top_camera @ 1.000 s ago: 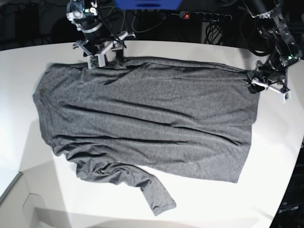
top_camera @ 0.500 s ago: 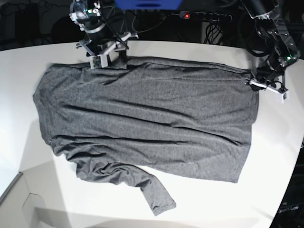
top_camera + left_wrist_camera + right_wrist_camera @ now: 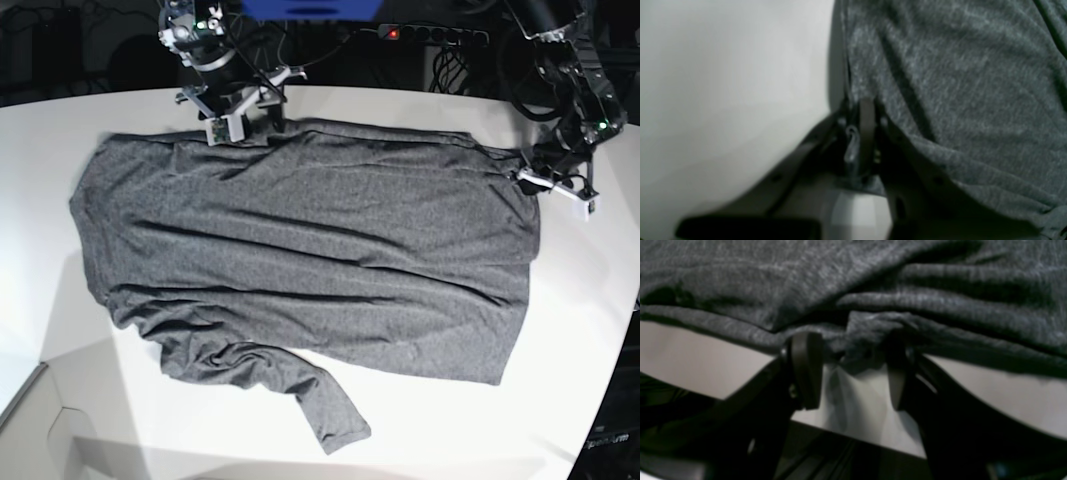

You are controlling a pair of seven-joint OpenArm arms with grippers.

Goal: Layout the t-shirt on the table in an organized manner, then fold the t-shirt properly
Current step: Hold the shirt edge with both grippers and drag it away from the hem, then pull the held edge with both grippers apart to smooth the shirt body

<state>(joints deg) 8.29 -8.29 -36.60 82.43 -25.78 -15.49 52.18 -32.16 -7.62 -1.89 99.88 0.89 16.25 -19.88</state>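
The charcoal-grey t-shirt (image 3: 310, 260) lies spread across the white table (image 3: 570, 330), with one sleeve (image 3: 330, 410) trailing toward the front edge. My left gripper (image 3: 530, 178) is at the shirt's far right corner. In the left wrist view this gripper (image 3: 862, 133) is shut, with the fabric edge (image 3: 940, 83) pinched between its fingers. My right gripper (image 3: 240, 128) sits at the shirt's far edge, left of centre. In the right wrist view its fingers (image 3: 806, 370) stand apart around a bunched fold of t-shirt (image 3: 860, 336), so the right gripper (image 3: 851, 366) is open.
A power strip (image 3: 430, 35) with a red light and cables lies beyond the table's far edge, beside a blue object (image 3: 310, 8). The table's curved edge (image 3: 615, 370) runs down the right side. A pale box-like corner (image 3: 40, 425) shows at the bottom left.
My left gripper has shut on the shirt's right corner. My right gripper has slid rightward along the far edge, and its jaws are still open around the fabric.
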